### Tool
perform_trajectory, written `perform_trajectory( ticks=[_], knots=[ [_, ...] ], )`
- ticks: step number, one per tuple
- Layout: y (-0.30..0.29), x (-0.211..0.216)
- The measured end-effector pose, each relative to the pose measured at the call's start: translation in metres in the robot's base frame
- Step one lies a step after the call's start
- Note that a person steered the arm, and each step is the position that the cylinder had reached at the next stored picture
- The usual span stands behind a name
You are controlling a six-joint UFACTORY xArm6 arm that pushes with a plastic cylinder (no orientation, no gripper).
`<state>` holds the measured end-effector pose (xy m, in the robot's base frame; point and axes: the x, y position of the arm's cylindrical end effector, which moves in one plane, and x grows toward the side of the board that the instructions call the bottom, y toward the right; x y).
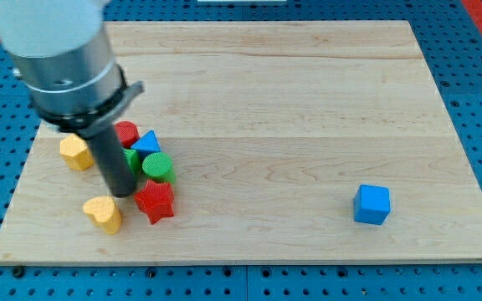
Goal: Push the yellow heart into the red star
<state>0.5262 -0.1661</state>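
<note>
The arm has no claw, only a dark rod, and its tip point(123, 193) sits down on the wooden board point(308, 100) at the view's left. The yellow heart point(103, 213) lies just below and left of the tip, near the board's bottom edge. The red star point(155, 201) is just to the heart's right, a small gap between them. Above the star a green cylinder point(158, 167), a blue triangle point(147, 143) and a red cylinder point(126, 132) crowd the rod. Another yellow block point(75, 152) lies left; a blue cube point(371, 204) sits well apart, right.
</note>
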Motion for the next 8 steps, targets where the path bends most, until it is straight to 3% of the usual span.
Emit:
perform_trajectory(
  ticks=[1,2,3,5,6,7,8],
  knots=[
    [-0.007,0.004],
    [-0.056,0.004],
    [-0.059,0.028],
    [0.021,0.029],
    [-0.036,0.026],
    [-0.04,0.087],
    [0.017,0.09]
  ],
)
